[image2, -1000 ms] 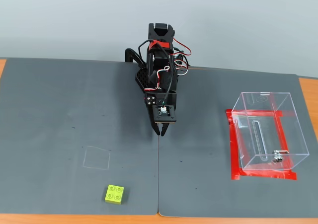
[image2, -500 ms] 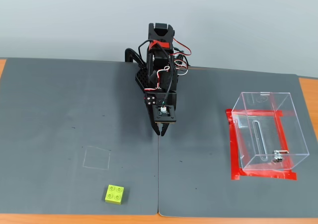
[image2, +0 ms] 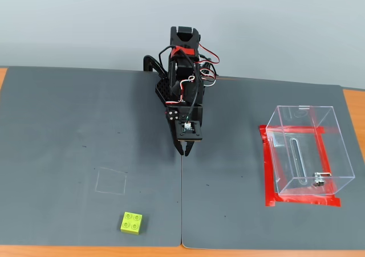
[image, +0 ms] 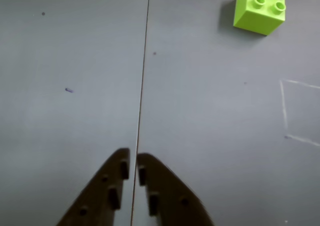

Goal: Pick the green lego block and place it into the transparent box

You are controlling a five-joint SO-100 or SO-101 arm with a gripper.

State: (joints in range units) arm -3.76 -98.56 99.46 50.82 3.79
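Observation:
The green lego block (image2: 132,222) lies alone on the grey mat near the front edge, left of centre in the fixed view. The wrist view shows the green lego block (image: 259,9) at its top right, studs up. The transparent box (image2: 308,152) stands on the right, with red tape around its base. My gripper (image2: 185,150) hangs over the middle seam of the mat, well behind the block and left of the box. Its two dark fingers (image: 114,188) meet at the tips, so my gripper (image: 132,162) is shut and holds nothing.
Two grey mats (image2: 68,131) join along a thin seam (image: 142,80) under the gripper. A faint chalk square (image2: 111,181) is drawn behind the block. Orange table edge (image2: 353,109) shows at the right and along the front. The arm's base (image2: 183,57) stands at the back centre.

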